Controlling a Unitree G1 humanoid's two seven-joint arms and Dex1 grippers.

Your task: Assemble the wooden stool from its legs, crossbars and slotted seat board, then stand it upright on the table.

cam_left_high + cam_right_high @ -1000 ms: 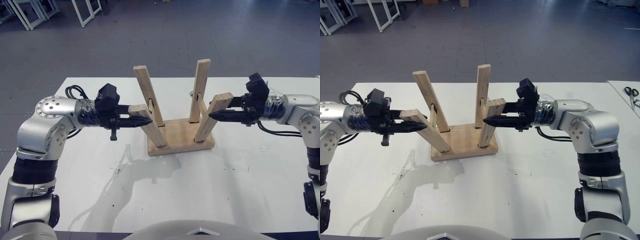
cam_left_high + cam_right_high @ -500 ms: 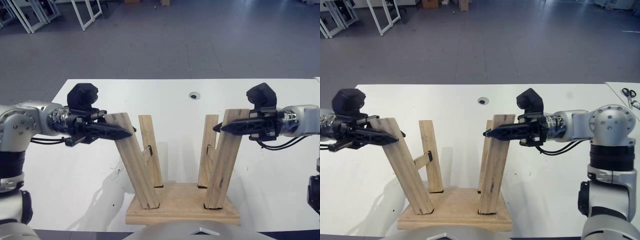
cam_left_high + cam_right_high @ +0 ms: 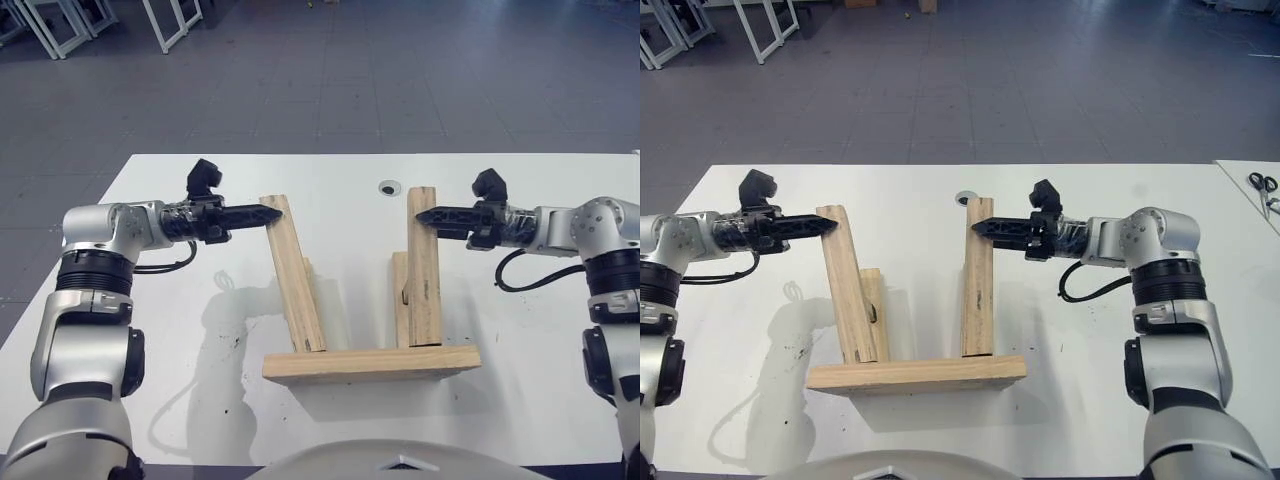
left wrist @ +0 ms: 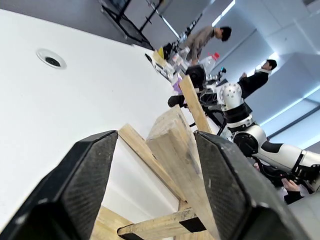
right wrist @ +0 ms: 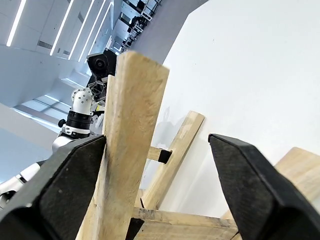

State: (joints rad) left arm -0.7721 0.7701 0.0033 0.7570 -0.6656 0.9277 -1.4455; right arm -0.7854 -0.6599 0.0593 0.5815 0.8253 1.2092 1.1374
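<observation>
- The stool (image 3: pixel 980 270) lies tipped over, its seat board (image 3: pixel 370 362) on edge close to the worktop's (image 3: pixel 170 400) near edge. It is stiff wood and probably weighty, and the slotted joints could loosen if wrenched.
- The legs point away from the robot.
- The left gripper (image 3: pixel 262 213) has its jaws spread around the left leg (image 3: pixel 295 280) tip. The right gripper (image 3: pixel 424 215) does likewise on the right leg (image 3: pixel 424 270). Neither is clamping, so a firmer pinch lower down looks wiser.
- Bare worktop beyond gives room to swing the legs down.
</observation>
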